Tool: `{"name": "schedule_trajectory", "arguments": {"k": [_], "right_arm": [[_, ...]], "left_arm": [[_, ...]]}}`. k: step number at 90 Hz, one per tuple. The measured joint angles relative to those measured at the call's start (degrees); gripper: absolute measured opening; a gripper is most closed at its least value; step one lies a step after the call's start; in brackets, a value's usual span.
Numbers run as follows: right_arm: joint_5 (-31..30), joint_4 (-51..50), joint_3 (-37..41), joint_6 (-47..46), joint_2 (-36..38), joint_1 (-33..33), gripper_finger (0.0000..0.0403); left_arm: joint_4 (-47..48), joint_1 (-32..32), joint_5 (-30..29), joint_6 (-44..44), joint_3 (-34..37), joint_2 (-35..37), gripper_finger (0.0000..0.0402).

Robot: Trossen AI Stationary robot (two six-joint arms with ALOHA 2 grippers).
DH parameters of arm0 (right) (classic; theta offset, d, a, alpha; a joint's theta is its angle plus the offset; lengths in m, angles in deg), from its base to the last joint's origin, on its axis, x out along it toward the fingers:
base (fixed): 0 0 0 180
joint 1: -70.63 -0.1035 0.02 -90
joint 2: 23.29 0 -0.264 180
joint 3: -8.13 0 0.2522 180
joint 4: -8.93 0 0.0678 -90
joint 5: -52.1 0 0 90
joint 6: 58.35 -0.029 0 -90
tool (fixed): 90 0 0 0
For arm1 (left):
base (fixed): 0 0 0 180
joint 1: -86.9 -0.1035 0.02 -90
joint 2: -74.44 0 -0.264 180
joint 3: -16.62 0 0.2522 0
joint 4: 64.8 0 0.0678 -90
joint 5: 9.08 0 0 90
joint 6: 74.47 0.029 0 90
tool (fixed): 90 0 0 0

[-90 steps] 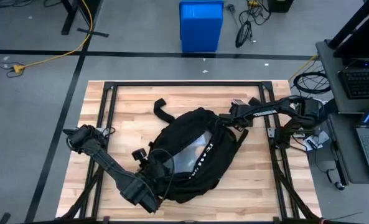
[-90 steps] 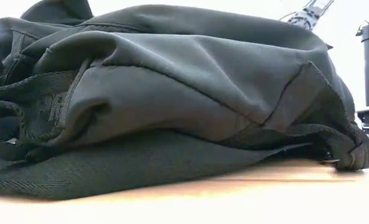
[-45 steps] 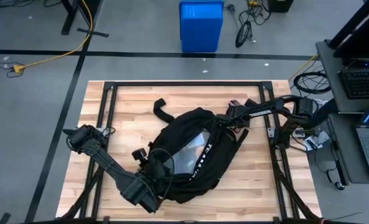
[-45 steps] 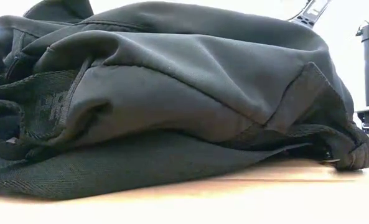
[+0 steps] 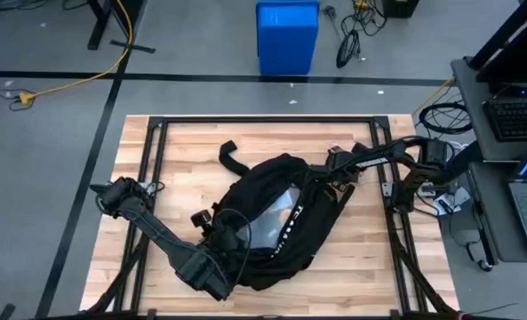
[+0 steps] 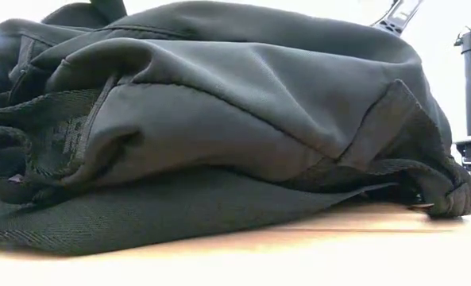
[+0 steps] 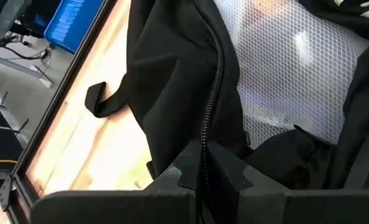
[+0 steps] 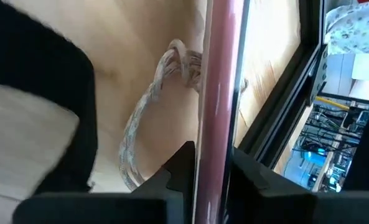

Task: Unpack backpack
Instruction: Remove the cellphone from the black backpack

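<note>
While the backpack (image 5: 276,222) lies slumped in the middle of the wooden table (image 5: 370,258), the left gripper (image 7: 203,177) sits at its near-left edge, fingers pinched together on the zipper line beside the white mesh lining (image 7: 296,68); the right gripper (image 8: 212,168) at the bag's far-right corner clamps a slim pinkish strip (image 8: 218,74), a loop of cord (image 8: 150,106) beside it

The backpack (image 5: 276,218) was black with white lettering. Its mesh panel (image 7: 296,68) showed a white honeycomb pattern. The table (image 5: 183,151) was light wood-grained.
</note>
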Motion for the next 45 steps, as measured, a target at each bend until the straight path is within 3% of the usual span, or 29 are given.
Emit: {"name": "schedule_trajectory", "arguments": {"k": [18,45], "right_arm": [[0.4,0.1,0.3,-0.4,0.0,0.3,0.007],[-0.8,-0.5,-0.1,-0.7,0.1,0.2,0.0143]], "left_arm": [[-0.5,-0.2,0.0,0.0,0.0,0.0,0.0008],[-0.5,-0.2,0.0,0.4,0.0,0.0,0.0008]]}}
